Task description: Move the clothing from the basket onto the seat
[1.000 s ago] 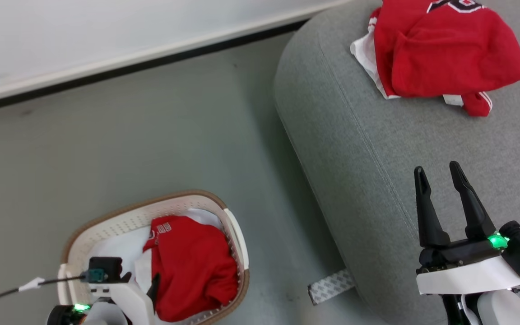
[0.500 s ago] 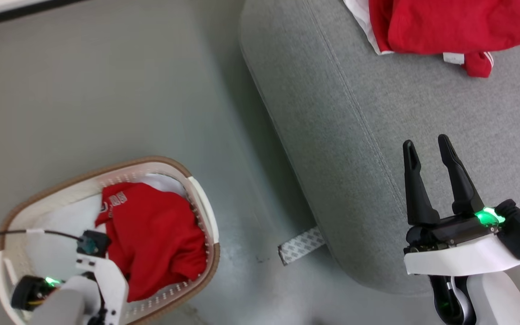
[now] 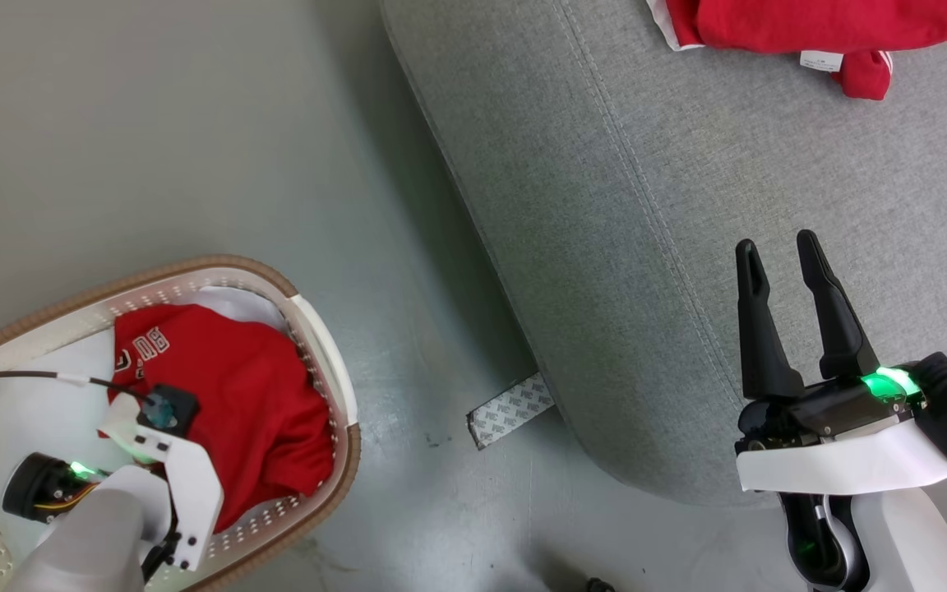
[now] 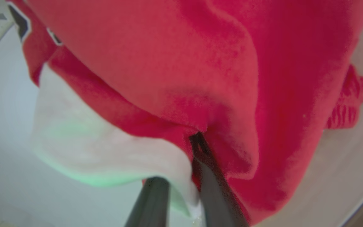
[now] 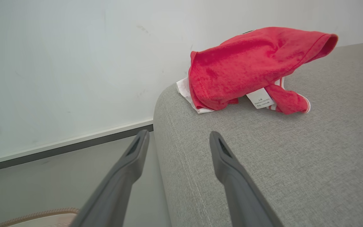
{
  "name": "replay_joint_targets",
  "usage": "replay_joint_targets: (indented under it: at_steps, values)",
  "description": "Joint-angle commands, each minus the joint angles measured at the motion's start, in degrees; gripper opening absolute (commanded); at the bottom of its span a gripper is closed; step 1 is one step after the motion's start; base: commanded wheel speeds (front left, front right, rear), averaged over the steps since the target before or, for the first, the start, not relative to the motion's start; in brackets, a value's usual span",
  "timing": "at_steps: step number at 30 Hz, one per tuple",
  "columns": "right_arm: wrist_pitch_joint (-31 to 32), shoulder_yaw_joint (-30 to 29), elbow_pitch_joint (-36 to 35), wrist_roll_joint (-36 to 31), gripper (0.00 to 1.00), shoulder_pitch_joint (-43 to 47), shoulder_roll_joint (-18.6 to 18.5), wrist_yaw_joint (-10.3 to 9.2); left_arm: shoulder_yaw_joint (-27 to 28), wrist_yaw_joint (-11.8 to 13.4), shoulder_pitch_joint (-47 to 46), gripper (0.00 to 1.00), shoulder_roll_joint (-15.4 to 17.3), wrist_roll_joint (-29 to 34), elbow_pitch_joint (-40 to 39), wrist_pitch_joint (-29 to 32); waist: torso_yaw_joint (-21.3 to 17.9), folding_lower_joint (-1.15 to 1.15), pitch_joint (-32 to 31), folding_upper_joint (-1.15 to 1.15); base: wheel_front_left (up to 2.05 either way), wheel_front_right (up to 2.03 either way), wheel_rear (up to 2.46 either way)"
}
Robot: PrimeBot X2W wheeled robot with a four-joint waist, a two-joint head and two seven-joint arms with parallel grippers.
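Floor (image 3: 194,123): lying open between the furniture, giving free room.
Seat (image 3: 646,247): taking up the head view's right, rounded edge facing the basket (image 3: 348,448), most of its top lying bare.
Basket: sitting on the floor, well apart from the seat.
Seat garment (image 3: 810,25): lying near the far edge; the right wrist view is showing its white label (image 5: 260,99).
Basket garment (image 3: 235,395): lying inside the basket (white trim bunching in the left wrist view).
Right claw (image 3: 776,243): hovering above the seat's edge, spread wide, holding nothing.
Left claw (image 4: 181,164): pinching the Basket garment, fingers nearly together.
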Motion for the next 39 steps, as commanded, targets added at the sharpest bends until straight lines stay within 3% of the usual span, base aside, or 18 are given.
replay_joint_targets:
  at_steps: [1, 9, 14, 27, 39]
  values:
    - [-0.2, -0.2, -0.2, 0.7, 1.0, 0.0, 0.2, -0.13, -0.4, 0.1, -0.2, 0.0, 0.5, -0.5, 0.1, -0.4, 0.0, -0.01, 0.0, 0.0, 0.0, 0.0, 0.0]
    - [-0.2, 0.3, 0.7, 1.2, 1.0, -1.4, 0.2, -0.13, -2.2, 0.1, -0.4, 0.0, 1.1, -4.1, 0.4, -1.7, -0.1, -0.01, -1.1, 0.0, 0.0, 0.0, 0.0]
    - [-0.2, -0.7, 1.5, 0.2, 1.0, -0.5, 0.1, -0.13, -2.9, 0.1, 0.5, 0.0, -0.7, -6.7, 0.1, -3.8, 1.8, -0.01, -4.3, 0.0, 0.0, 0.0, 0.0]
    - [-0.2, -4.1, 2.5, -6.1, 1.0, 2.0, 0.1, -0.13, -6.0, 0.1, 4.8, 0.0, -8.2, -14.2, -3.3, -12.2, 12.1, -0.01, -17.7, 0.0, 0.0, 0.0, 0.0]
    - [-0.2, -4.5, 4.1, -6.9, 1.0, 6.0, -3.2, -0.13, -10.9, 0.1, 8.3, 0.0, -11.3, -21.2, -10.0, -19.4, 21.4, -0.01, -29.3, 0.0, 0.0, 0.0, 0.0]
